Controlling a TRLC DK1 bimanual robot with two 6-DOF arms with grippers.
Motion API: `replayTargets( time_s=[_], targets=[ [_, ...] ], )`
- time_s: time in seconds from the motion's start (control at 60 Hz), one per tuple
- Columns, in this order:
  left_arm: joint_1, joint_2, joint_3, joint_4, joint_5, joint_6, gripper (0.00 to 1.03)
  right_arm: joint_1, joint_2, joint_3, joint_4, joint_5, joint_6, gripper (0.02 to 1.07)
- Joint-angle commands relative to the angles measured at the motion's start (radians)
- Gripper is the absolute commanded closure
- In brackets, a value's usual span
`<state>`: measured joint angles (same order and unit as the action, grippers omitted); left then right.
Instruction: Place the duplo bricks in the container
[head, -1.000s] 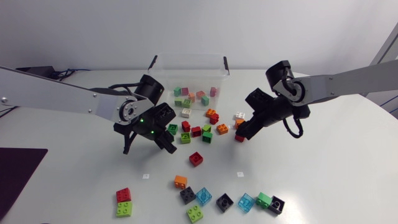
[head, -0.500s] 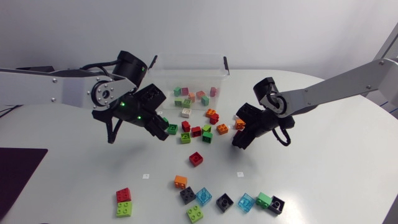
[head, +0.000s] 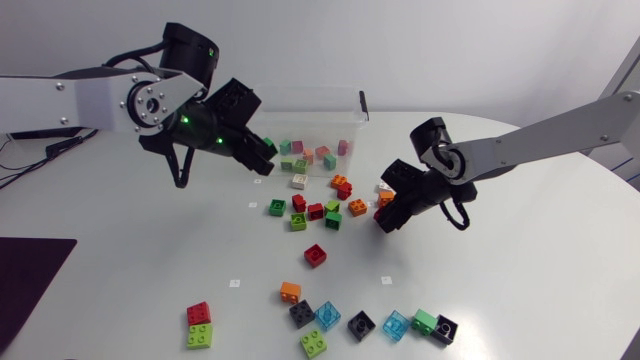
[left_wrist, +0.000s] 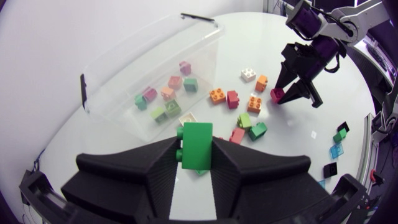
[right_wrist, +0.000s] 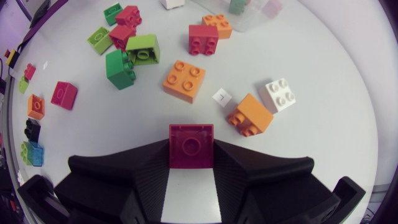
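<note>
Clamping a green brick (left_wrist: 197, 142) between both fingers, the left tool (left_wrist: 196, 149) hangs above the surface (head: 520, 270), with the clear container (left_wrist: 149, 38) just ahead of it. In the head view this tool sits at the container's left front corner. Inside the container lie several small bricks (left_wrist: 168, 93) in pink, orange and green, spread across its floor.

The right tool (right_wrist: 191, 148) is closed on a dark red brick (right_wrist: 191, 144), fingers pressing its two sides, studs turned away from the camera. It is low at the right edge of the central scatter, well apart from the container; whether the brick touches the surface cannot be told. Just ahead of it lie an orange brick (right_wrist: 250, 116) on its side, a white brick (right_wrist: 278, 94) beside that, and another orange brick (right_wrist: 185, 79) studs up. Farther ahead are red and green bricks in a loose cluster (head: 315, 212).

Near the front edge a separate row (head: 375, 324) holds black, pale blue, green and orange bricks, and a red brick touches a lime one (head: 199, 325)
</note>
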<state>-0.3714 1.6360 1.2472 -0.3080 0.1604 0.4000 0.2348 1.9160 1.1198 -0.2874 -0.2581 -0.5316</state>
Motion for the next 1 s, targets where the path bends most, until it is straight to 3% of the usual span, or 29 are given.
replayTargets(
  time_s=[0.0, 0.367, 0.983],
  targets=[
    [0.011, 0.016, 0.051, 0.027, 0.019, -0.013, 0.78, 0.011, -0.071, -0.009, -0.019, 0.003, 0.007, 0.79],
    [0.048, 0.196, 0.225, 0.130, 0.036, -0.067, 0.78, 0.078, -0.206, 0.074, -0.090, 0.008, 0.114, 0.79],
    [0.100, 0.481, 0.584, 0.129, 0.036, -0.122, 0.75, 0.124, -0.149, 0.330, -0.147, 0.008, 0.265, 0.79]
  ],
)
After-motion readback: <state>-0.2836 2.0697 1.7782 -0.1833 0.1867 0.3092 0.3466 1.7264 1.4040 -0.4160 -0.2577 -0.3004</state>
